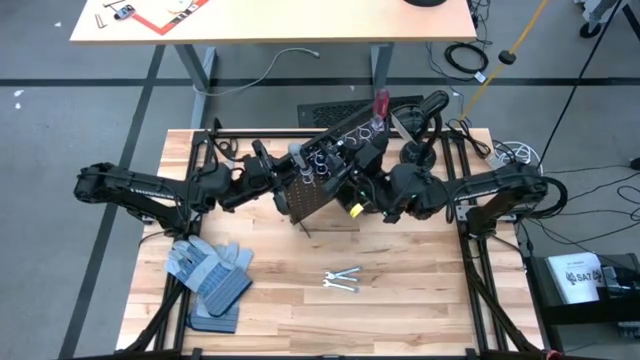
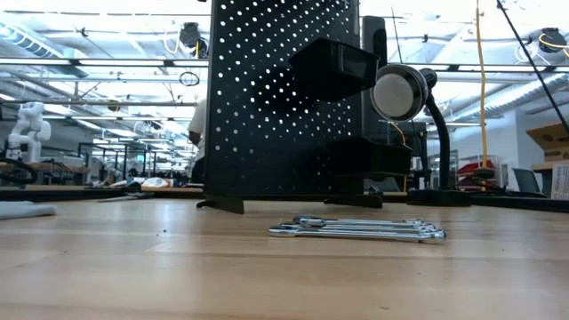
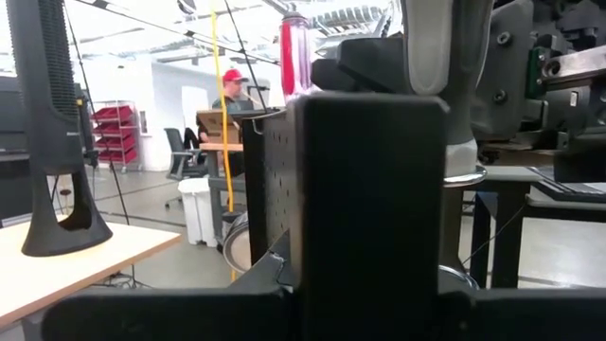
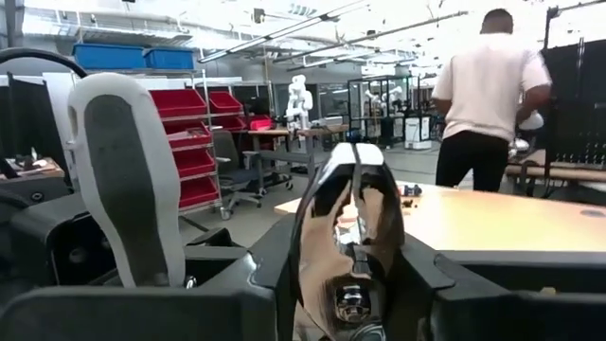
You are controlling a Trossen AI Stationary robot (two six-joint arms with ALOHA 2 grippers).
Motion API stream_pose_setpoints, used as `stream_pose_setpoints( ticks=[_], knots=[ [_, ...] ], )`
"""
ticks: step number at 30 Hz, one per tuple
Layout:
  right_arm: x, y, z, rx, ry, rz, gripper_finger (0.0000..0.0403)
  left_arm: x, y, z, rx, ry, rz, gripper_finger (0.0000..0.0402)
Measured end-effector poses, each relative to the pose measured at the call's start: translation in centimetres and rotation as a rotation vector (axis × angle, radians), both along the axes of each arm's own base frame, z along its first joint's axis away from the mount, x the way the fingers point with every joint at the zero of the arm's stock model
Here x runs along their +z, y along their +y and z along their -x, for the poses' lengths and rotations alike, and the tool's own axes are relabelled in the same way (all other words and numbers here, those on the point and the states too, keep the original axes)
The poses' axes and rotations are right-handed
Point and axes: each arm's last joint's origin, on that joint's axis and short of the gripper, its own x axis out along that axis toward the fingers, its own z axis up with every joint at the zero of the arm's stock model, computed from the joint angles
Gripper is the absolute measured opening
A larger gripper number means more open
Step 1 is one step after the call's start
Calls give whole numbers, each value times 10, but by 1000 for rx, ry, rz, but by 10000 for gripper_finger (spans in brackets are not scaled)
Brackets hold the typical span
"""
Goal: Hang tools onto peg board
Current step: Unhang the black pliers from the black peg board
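1. Left gripper [image 1: 272,175]: nearly closed, clamped on the left edge of the peg board [image 1: 318,192]. In my left wrist view the black panel fills the space between my fingers.
2. Blue-grey gloves [image 1: 210,275] lie on the table, well apart from my left gripper, nearer the table's front edge.
3. Peg board stands upright between my two grippers, touching the left one.
4. Silver wrenches [image 1: 342,280] lie flat on the table in front of the board, apart from both grippers.
5. Grey-handled screwdriver [image 4: 128,180] stands upright, just beside my right gripper.
6. Right gripper [image 1: 374,192]: at the board's right side, fingers partly closed and pressed on both sides of the black-and-silver pliers [image 4: 348,223].
7. Red-handled screwdriver [image 1: 380,102] sticks up at the board's top, beyond my right gripper.
8. A person [image 4: 488,95] stands in the room far past my right gripper.
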Motion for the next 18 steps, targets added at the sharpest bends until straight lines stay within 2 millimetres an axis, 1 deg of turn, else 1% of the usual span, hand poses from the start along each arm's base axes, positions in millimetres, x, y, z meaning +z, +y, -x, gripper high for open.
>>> stream_pose_setpoints(
  ticks=[8,12,15,18],
  knots=[
    [5,2,1,34,-20,62,94,0,0,0,3,2,0,46],
    [8,1,2,34,-77,39,94,0,0,0,5,1,0,46],
    [13,0,6,-7,-131,15,94,0,0,0,6,4,-1,46],
    [17,-2,8,7,-193,1,94,0,0,0,5,4,-1,46]
  ],
)
